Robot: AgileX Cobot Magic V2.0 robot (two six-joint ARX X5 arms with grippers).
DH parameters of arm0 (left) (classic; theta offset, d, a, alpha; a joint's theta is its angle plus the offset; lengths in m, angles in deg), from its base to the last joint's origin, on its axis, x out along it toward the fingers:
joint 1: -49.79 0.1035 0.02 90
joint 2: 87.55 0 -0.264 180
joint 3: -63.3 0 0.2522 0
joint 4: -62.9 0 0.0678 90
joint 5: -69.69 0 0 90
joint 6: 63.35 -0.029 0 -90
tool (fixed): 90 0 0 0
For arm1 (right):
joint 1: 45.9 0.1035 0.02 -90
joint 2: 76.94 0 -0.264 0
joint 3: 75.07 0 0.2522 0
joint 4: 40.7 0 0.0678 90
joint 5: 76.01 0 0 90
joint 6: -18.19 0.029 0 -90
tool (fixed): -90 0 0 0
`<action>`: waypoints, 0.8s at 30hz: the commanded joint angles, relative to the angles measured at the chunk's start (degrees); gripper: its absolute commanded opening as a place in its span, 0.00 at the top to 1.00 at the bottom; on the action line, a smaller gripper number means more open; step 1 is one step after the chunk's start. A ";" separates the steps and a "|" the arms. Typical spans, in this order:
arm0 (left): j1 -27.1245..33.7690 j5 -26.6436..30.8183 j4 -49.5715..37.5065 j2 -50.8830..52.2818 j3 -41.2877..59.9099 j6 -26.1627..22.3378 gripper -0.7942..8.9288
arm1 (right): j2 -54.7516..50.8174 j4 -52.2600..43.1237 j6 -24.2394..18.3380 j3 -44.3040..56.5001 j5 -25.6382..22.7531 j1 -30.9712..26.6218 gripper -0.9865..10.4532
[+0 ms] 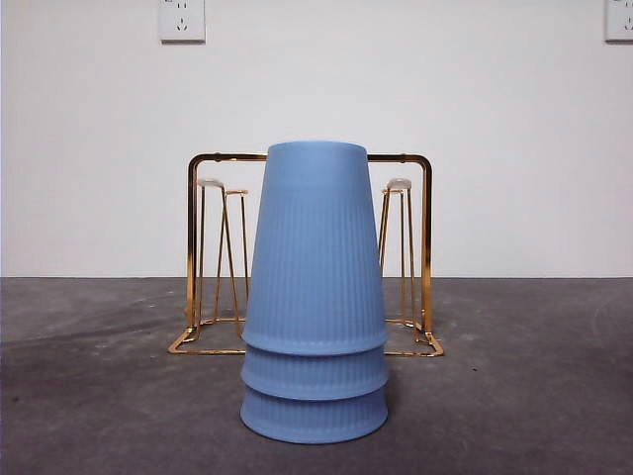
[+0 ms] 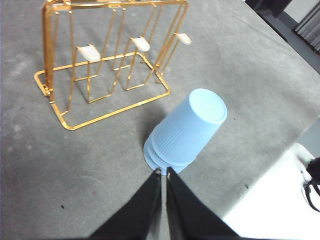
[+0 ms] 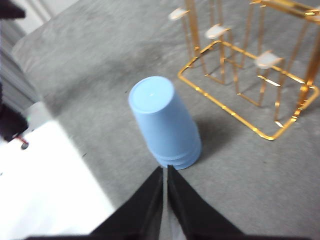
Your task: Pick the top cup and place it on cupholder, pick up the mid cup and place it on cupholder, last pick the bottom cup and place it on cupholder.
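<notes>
Three blue ribbed cups [image 1: 315, 297] stand nested upside down as one stack on the grey table, near the front. The same stack [image 2: 187, 129] [image 3: 165, 122] shows in both wrist views. Behind it stands the gold wire cupholder [image 1: 198, 247] with white-tipped prongs, bare of cups; it also shows as the cupholder [image 2: 55, 75] [image 3: 295, 95] in the wrist views. My left gripper [image 2: 164, 172] is shut, hovering short of the stack with nothing held. My right gripper [image 3: 165, 170] is likewise shut and empty, just short of the stack's base on the other side.
A white wall with two sockets [image 1: 182, 20] backs the table. A white surface [image 3: 45, 175] lies beyond the table edge beside the right arm, and the same sort of white area [image 2: 280, 200] lies beside the left arm.
</notes>
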 commanded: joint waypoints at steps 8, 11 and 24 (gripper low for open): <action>-0.28 -0.31 -0.44 -0.33 -1.33 -0.33 0.51 | 1.27 -0.85 -0.42 -1.11 -1.25 1.57 0.57; -0.28 -0.31 -0.50 -0.33 -1.33 -0.31 0.49 | 1.97 -1.40 0.31 -1.11 -1.22 1.62 0.56; -0.26 -0.31 -0.55 -0.33 -1.33 -0.28 0.50 | 15.80 -2.91 1.55 -10.86 -3.13 9.14 0.56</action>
